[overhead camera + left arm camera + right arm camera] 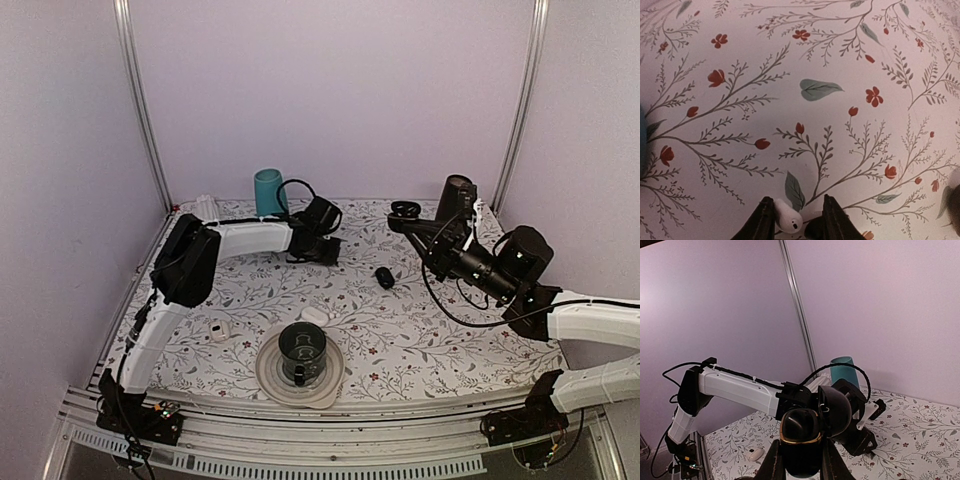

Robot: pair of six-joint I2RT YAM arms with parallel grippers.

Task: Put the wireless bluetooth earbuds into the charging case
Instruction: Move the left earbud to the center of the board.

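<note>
My right gripper [800,460] is raised at the back right and shut on a black charging case [800,432] with a gold rim and its lid open; the case also shows in the top view [405,211]. My left gripper [799,220] is low over the floral cloth at the back centre [320,246]. Its jaws stand a narrow gap apart. A small white earbud-shaped piece [788,218] lies against the left finger. A small dark rounded piece [814,230], perhaps a black earbud, lies against the right finger. A black oval pod [384,277] lies on the cloth between the arms.
A teal cup [267,192] stands at the back. A dark mug [301,352] sits on a plate [270,380] at the front centre. Two small white rounded pieces [314,316] [218,330] lie near it. Walls enclose the back and sides.
</note>
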